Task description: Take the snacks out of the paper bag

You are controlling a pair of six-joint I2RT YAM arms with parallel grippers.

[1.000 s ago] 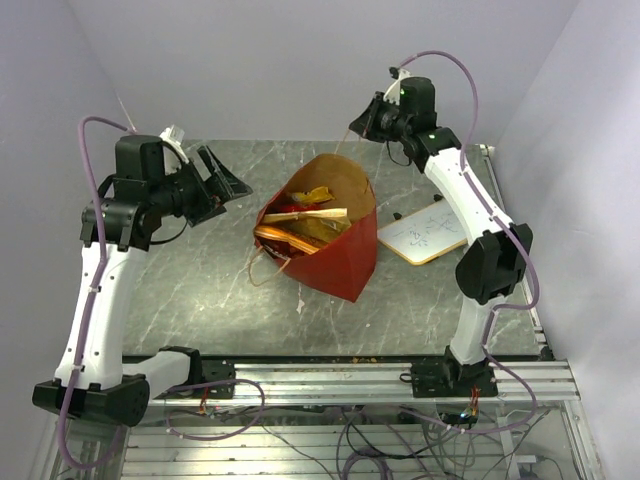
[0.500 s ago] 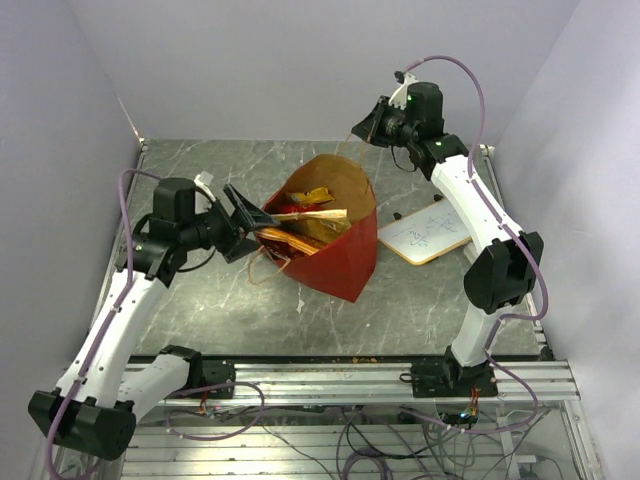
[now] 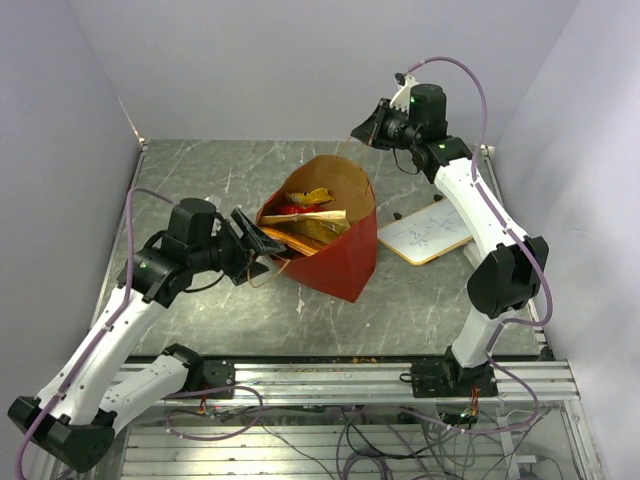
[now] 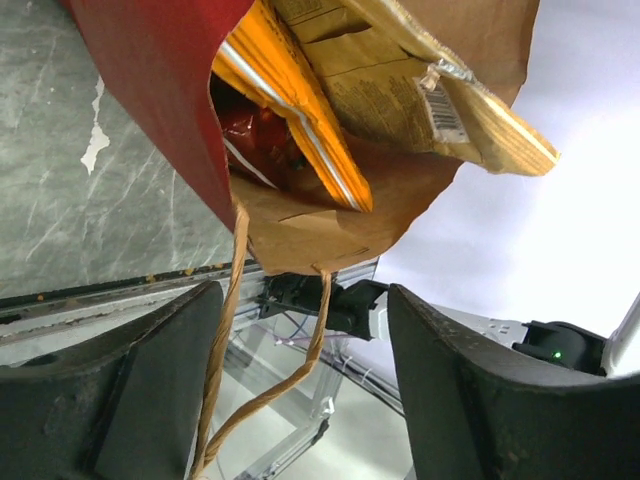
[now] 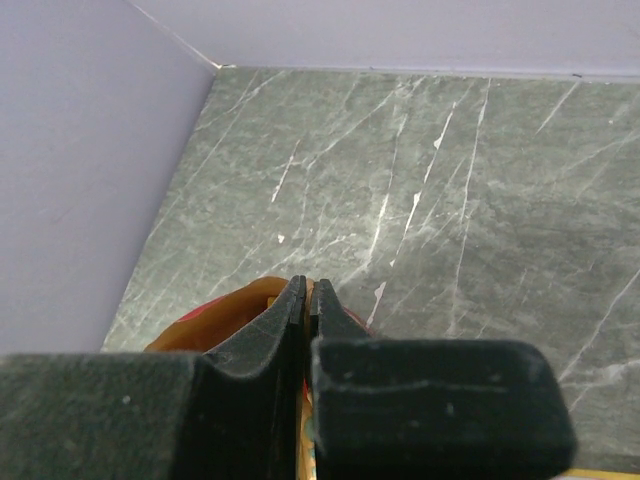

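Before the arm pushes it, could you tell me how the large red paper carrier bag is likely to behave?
The large red paper carrier bag would probably slide or tip, since nothing visibly fixes it to the grey marbled table. Its thin creased walls likely buckle, and its twisted paper handle looks limp.

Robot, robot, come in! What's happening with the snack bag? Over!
Left tool open at paper bag mouth. Right tool shut above far rim. Snacks inside, none out. Bag handle dangling between left tool's fingers.
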